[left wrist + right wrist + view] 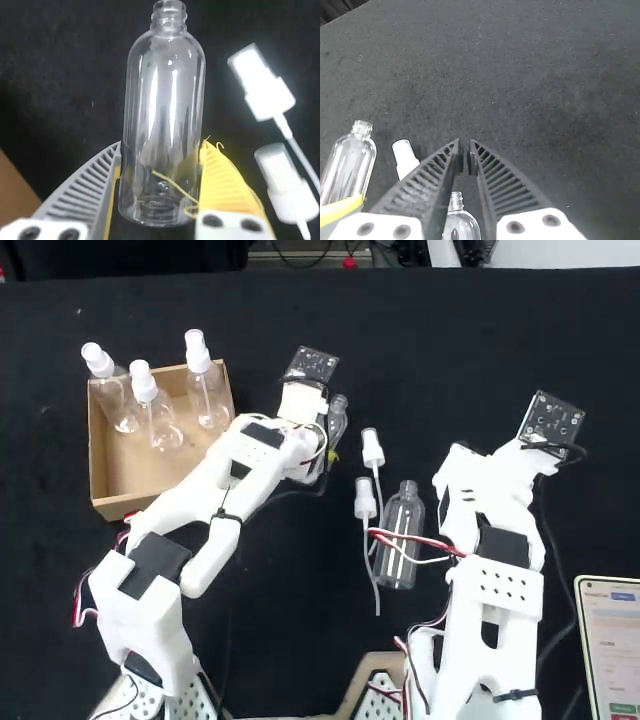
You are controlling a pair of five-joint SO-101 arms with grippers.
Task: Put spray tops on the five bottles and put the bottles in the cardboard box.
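While three capped bottles (155, 415) stood in the cardboard box (120, 478) at ten o'clock, the left gripper (161, 150) clasped an uncapped fourth bottle (165, 95), the right gripper (465, 152) sat closed and empty, and two spray tops (372, 448) lay loose.

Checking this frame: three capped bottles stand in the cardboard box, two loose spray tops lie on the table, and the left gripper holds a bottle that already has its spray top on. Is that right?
Not quite. The bottle in the left gripper has no spray top: the left wrist view shows its bare, open threaded neck. The rest holds: three capped bottles stand in the cardboard box, and two loose spray tops lie on the table.
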